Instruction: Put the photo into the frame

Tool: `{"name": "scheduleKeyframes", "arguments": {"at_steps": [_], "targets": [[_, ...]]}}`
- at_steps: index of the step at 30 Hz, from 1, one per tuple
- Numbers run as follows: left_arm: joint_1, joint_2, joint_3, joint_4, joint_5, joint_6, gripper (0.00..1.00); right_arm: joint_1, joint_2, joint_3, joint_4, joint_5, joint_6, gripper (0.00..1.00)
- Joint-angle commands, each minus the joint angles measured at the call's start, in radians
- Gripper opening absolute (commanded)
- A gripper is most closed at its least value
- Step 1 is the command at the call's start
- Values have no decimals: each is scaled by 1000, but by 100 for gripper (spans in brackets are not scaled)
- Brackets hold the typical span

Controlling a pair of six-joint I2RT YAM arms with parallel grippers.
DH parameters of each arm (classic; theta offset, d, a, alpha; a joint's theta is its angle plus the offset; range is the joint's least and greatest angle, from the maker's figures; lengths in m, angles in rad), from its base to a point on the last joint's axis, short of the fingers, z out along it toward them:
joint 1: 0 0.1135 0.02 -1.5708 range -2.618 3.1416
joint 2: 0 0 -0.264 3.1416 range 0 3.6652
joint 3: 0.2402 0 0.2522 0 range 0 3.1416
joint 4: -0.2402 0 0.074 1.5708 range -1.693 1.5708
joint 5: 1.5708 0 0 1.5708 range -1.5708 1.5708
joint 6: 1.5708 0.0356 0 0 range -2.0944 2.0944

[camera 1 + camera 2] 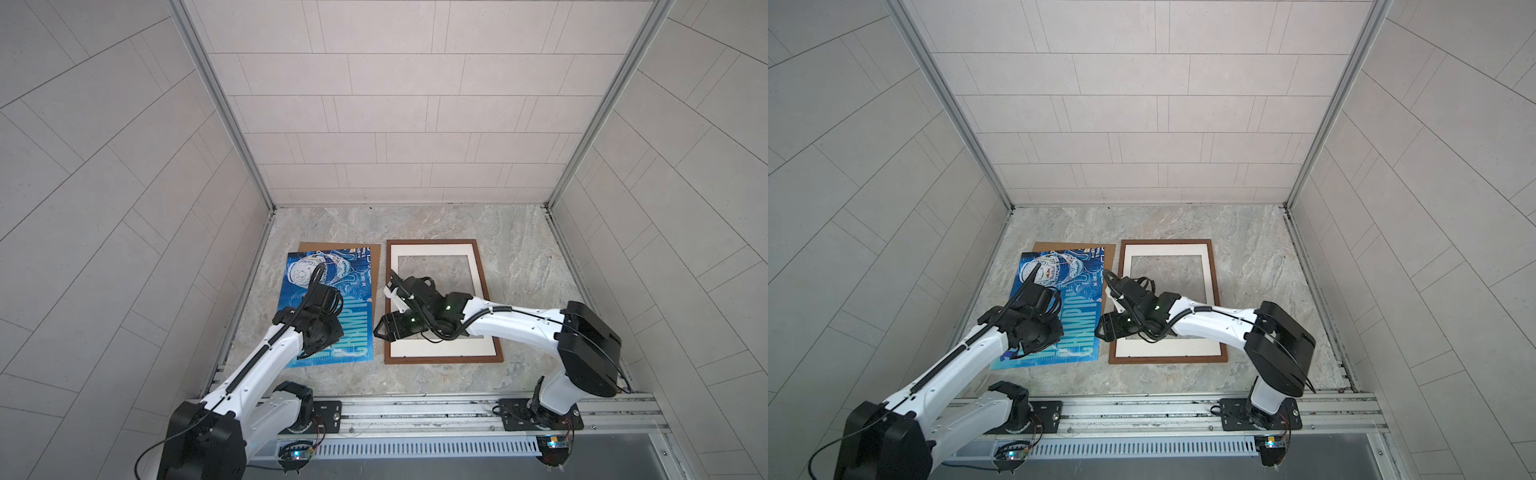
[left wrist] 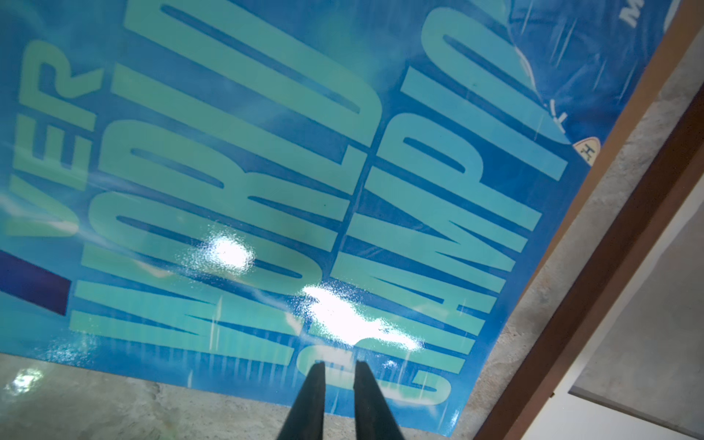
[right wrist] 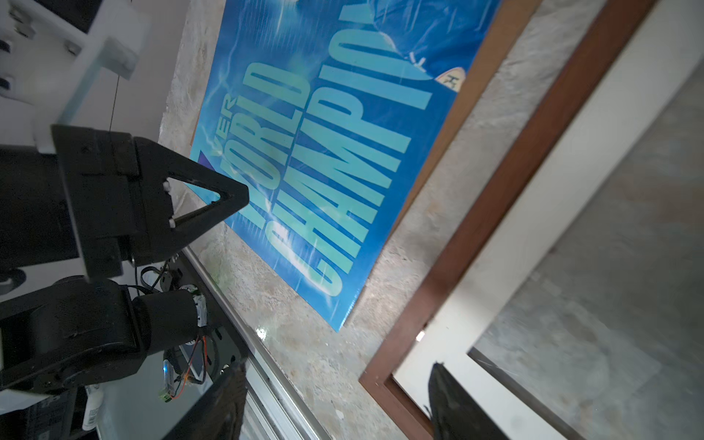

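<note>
Mounting rail [image 1: 415,409] before marbled tabletop [image 1: 519,257] between tiled walls [image 1: 395,104]; left tool [image 2: 339,364] narrow at photo [image 2: 266,171], right tool [image 3: 337,369] wide.

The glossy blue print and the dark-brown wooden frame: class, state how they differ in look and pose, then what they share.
The glossy blue print is a solid sheet; the dark-brown wooden frame is an open border around a white mat, the table showing through. The print rests askew on a brown backing board; the frame lies on the table. Both are flat rectangles.
</note>
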Motion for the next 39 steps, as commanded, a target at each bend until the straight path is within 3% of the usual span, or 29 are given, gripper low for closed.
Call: {"name": "scheduleKeyframes", "arguments": {"at_steps": [1,12,27,39], "targets": [[2,-19,-31,11,-24,-32,17,24,68,66,45,-28,49,70],[3,5,-146,166,62,-72,13,60,209,117,47,-26,102,69],[1,-67,-240,168,84,-88,10,64,300,141,35,-39,170,76],[1,-44,-280,233,121,-100,7,58,298,70,142,-81,267,77]]}}
